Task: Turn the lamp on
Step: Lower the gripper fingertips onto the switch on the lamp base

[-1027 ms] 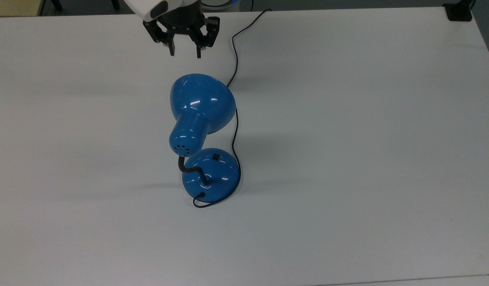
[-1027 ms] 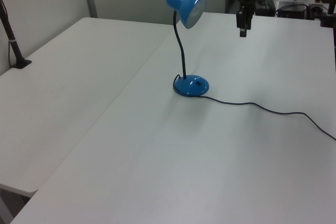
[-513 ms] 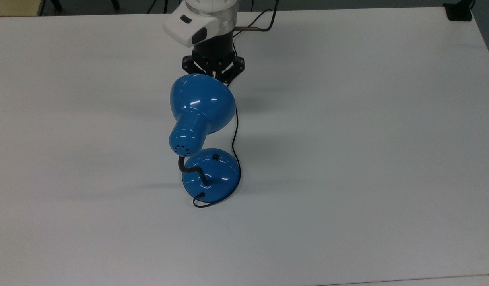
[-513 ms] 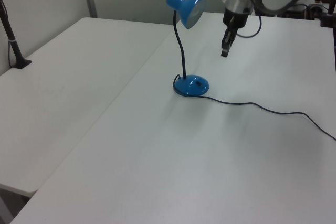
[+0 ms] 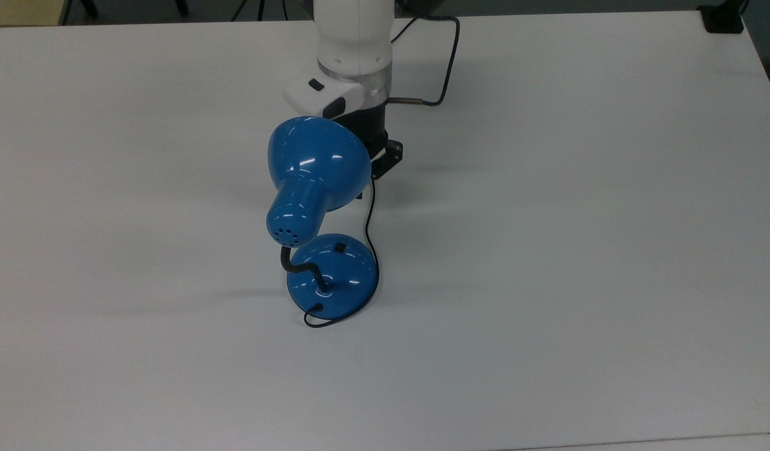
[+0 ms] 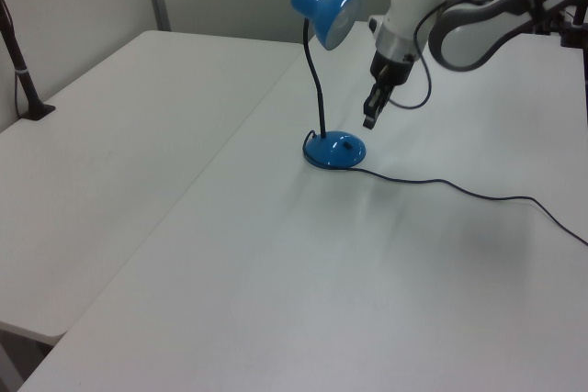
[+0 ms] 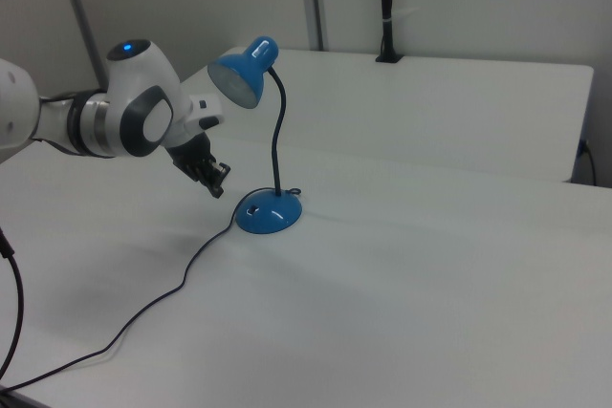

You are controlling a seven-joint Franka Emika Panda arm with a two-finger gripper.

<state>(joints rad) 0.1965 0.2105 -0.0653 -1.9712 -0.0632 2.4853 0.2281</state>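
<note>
1. A white table (image 5: 579, 250) fills the scene, with a second white tabletop (image 6: 119, 135) butted against it on the left view's left; pale wall panels stand behind, and a black post (image 7: 385, 7) rises at the far edge in the right view

2. The gripper (image 6: 369, 118) hangs above the table, tilted, its tip pointing down toward the lamp's base; in the left view it sits just to the right of the base and above it, apart from it; in the right view the gripper (image 7: 216, 182) is just left of the base; its fingers are pressed together; in the top view the shade covers most of it

3. Behind it comes the white arm (image 5: 354, 44), with a grey-and-white elbow (image 7: 134, 112) bearing a small blue light; a thin black cable (image 5: 444, 69) loops off the wrist

4. The lamp (image 5: 316, 181) stands upright near the middle of the table; its blue dome shade (image 6: 329, 16) faces the arm; a black gooseneck (image 7: 279, 136) curves down to the round blue base (image 6: 335, 149); a small black switch (image 5: 340, 247) sits on top of the base

5. The lamp's thin black cord (image 6: 478, 195) leaves the base and trails loosely across the table, running away to the left view's right edge
</note>
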